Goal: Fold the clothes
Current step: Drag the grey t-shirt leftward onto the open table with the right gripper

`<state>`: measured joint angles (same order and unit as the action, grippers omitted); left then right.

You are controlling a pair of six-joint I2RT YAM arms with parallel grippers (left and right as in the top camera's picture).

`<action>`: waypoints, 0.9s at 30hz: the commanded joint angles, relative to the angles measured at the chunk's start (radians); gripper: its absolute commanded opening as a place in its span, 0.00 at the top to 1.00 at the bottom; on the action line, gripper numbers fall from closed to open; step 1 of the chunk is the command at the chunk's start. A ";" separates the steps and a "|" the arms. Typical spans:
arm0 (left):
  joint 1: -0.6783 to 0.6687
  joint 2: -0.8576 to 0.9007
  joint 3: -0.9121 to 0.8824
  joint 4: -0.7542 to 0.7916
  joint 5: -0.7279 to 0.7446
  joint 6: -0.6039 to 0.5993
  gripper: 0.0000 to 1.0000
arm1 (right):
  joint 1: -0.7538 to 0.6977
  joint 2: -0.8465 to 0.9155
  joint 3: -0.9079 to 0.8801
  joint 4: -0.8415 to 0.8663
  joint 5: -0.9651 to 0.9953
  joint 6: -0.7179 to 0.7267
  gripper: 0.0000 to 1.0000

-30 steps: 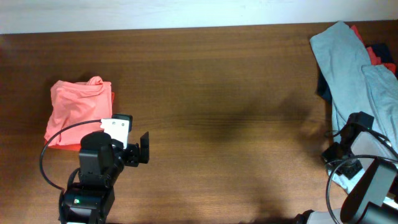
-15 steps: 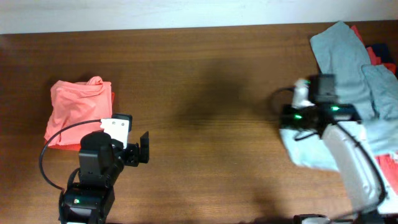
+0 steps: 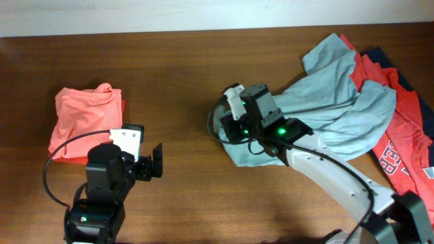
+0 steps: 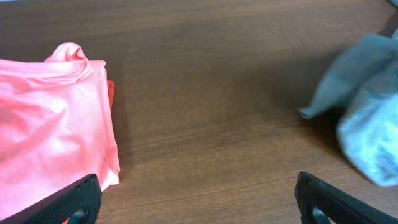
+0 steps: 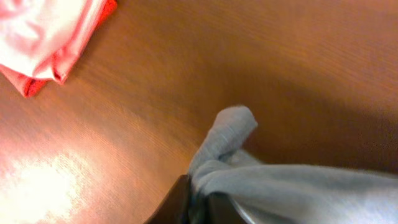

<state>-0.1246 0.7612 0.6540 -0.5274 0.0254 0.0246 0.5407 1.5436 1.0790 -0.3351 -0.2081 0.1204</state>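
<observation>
left fingers (image 4: 74, 199) released, spread wide at the bottom corners of the left wrist view, nothing between them, just bare dark brown wooden table (image 3: 203, 68). left arm parked at the front left, next to the coral-orange cotton t-shirt (image 3: 85, 118), which sits in a folded bundle near the left edge of the table. right arm reaches in from the front right to about mid-table. right fingers (image 5: 177, 202) clenched on a bunched edge of the plain pale grey-blue cotton t-shirt (image 3: 325, 112); the right wrist view shows the cloth pinched between them, with a small rolled tip sticking out past the grip. the grey-blue shirt is crumpled, not flat: it runs from the grip at mid-table up and right to the back right of the table, and a fold of it lies on the table under the wrist. its far side lies over the red cotton t-shirt with white print (image 3: 400, 135) at the right edge. a strip of navy cloth (image 3: 397, 71) shows among the red there. the left wrist view catches the grey-blue cloth at its right edge, blurred.
</observation>
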 commanded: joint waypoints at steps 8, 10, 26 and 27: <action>-0.004 -0.004 0.024 0.017 -0.006 -0.010 0.01 | -0.116 -0.035 0.117 0.004 0.031 0.023 0.01; -0.004 -0.002 0.024 0.039 -0.002 -0.010 0.01 | -0.164 -0.061 0.146 -0.083 0.056 0.023 0.01; -0.108 0.565 0.031 0.471 0.207 -0.068 0.01 | -0.621 -0.280 0.189 -0.700 0.108 0.022 0.01; -0.126 0.611 0.034 0.513 0.221 -0.072 0.01 | -0.633 -0.279 0.189 -0.716 0.108 0.022 0.01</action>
<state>-0.2024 1.2507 0.6666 -0.0914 0.1658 -0.0017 -0.0532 1.2705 1.2537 -1.0214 -0.1127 0.1356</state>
